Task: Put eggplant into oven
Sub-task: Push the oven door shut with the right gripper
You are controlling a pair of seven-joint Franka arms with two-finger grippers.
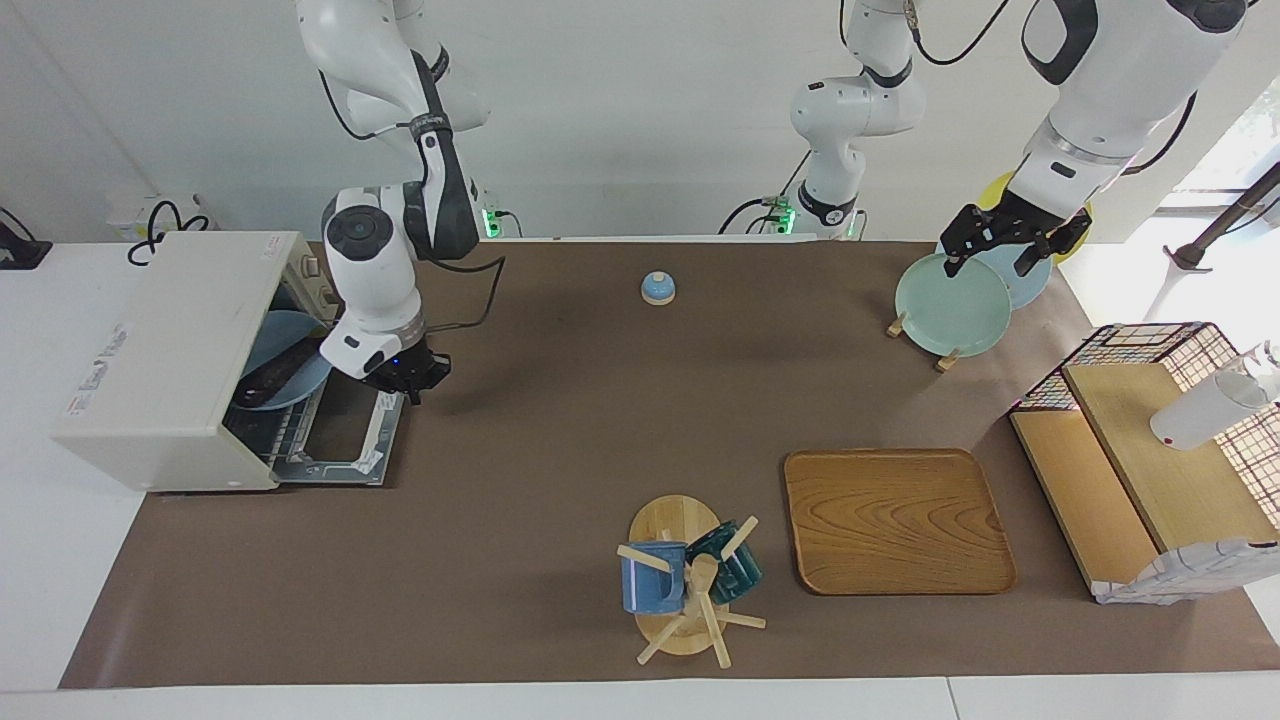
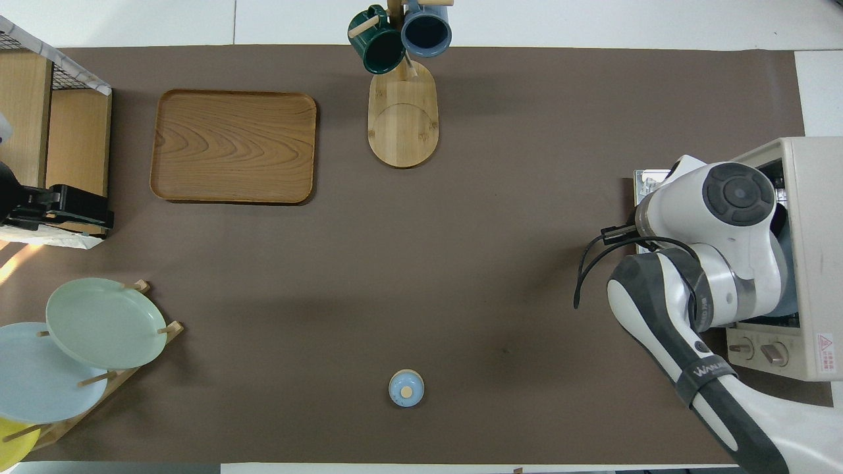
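The off-white oven (image 1: 165, 350) stands at the right arm's end of the table with its door (image 1: 345, 440) folded down flat. Inside it, the dark eggplant (image 1: 272, 380) lies on a light blue plate (image 1: 295, 350) on the rack. My right gripper (image 1: 408, 378) is outside the oven, just above the open door's edge, apart from the plate. In the overhead view the right arm covers the door and its gripper, and only the oven (image 2: 816, 224) and a sliver of plate show. My left gripper (image 1: 1000, 250) waits open and empty high up between the plate rack and the wooden shelf.
A small blue bell (image 1: 657, 288) sits mid-table near the robots. A rack with green, blue and yellow plates (image 1: 950, 305), a wooden tray (image 1: 895, 520), a mug tree (image 1: 685, 580) and a wooden shelf (image 1: 1150, 470) are toward the left arm's end.
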